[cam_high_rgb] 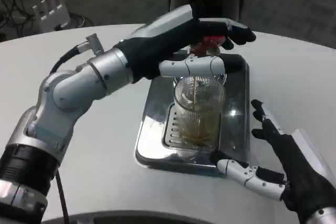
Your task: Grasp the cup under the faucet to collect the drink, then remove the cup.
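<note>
Nearest the camera, the right hand (273, 166) hovers above the white table (105, 150) at the tray's (152, 135) right front corner, fingers spread apart and holding nothing; one white finger shows against the tray's front rim, while the black ones point up beside its right edge.

Just beyond it, the cup (198, 109) stands upright on the slotted drain grate (173, 129) inside the shiny metal tray. It is clear ribbed glass or plastic, with amber drink pooled in its lower part and a thin stream (195, 88) falling into its mouth.

Farther back, the left hand (202, 45) reaches across from the left over the cup; its upper fingers lie over a red lever (212, 40) of the faucet, and a white finger runs level just above the cup's rim. The hand hides most of the faucet, so whether it grips or merely presses the lever cannot be told.

At the far left, a white rack (50, 6) sits beyond the table.
</note>
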You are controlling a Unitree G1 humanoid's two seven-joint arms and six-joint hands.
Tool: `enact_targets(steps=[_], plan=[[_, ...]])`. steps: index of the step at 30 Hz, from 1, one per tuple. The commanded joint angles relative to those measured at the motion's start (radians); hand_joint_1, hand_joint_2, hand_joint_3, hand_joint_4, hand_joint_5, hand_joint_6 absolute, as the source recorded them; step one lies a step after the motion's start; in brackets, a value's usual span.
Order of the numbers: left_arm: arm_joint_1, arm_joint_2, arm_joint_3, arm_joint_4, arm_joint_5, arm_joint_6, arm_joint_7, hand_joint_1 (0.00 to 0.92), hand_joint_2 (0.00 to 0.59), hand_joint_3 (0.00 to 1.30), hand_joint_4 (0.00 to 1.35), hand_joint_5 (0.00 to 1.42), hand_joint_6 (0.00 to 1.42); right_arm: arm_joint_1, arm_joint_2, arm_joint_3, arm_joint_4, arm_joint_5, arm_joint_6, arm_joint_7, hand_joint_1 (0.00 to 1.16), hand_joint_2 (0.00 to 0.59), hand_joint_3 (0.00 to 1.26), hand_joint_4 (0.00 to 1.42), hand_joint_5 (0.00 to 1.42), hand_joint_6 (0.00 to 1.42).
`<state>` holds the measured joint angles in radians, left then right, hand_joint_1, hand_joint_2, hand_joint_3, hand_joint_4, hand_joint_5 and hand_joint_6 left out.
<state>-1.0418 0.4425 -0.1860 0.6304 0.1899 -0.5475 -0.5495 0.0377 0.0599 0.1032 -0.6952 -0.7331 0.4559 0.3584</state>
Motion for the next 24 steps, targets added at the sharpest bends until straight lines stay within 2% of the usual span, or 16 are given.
enact_targets(steps=[1, 5, 8, 15, 18, 24], plan=[[0.042, 0.01, -0.02, -0.011, 0.027, 0.01, -0.012, 0.0, 0.101, 0.29, 0.22, 0.27, 0.35, -0.025, -0.013, -0.022, 0.08, 0.087, -0.061, -0.088, 0.62, 0.221, 0.0, 0.04, 0.12, 0.0], [0.044, 0.014, -0.017, -0.022, 0.03, 0.013, -0.01, 0.0, 0.104, 0.29, 0.23, 0.27, 0.35, -0.053, -0.046, -0.037, 0.147, 0.172, -0.113, -0.137, 0.63, 0.221, 0.0, 0.0, 0.13, 0.0], [0.048, 0.017, -0.014, -0.032, 0.027, 0.016, -0.012, 0.0, 0.104, 0.29, 0.23, 0.27, 0.35, -0.082, -0.061, -0.041, 0.186, 0.214, -0.122, -0.172, 0.65, 0.202, 0.0, 0.0, 0.11, 0.0], [0.056, 0.021, -0.013, -0.049, 0.026, 0.023, -0.014, 0.0, 0.105, 0.29, 0.23, 0.27, 0.35, -0.149, -0.086, -0.011, 0.266, 0.217, -0.125, -0.242, 0.68, 0.204, 0.0, 0.0, 0.09, 0.0], [0.055, 0.023, -0.011, -0.052, 0.025, 0.025, -0.015, 0.0, 0.104, 0.3, 0.24, 0.27, 0.35, -0.18, -0.087, -0.009, 0.31, 0.245, -0.134, -0.253, 0.71, 0.2, 0.0, 0.0, 0.08, 0.0], [0.054, 0.026, -0.011, -0.056, 0.024, 0.026, -0.021, 0.0, 0.104, 0.3, 0.24, 0.28, 0.35, -0.236, -0.09, 0.006, 0.391, 0.254, -0.151, -0.307, 0.71, 0.199, 0.0, 0.0, 0.08, 0.0]])
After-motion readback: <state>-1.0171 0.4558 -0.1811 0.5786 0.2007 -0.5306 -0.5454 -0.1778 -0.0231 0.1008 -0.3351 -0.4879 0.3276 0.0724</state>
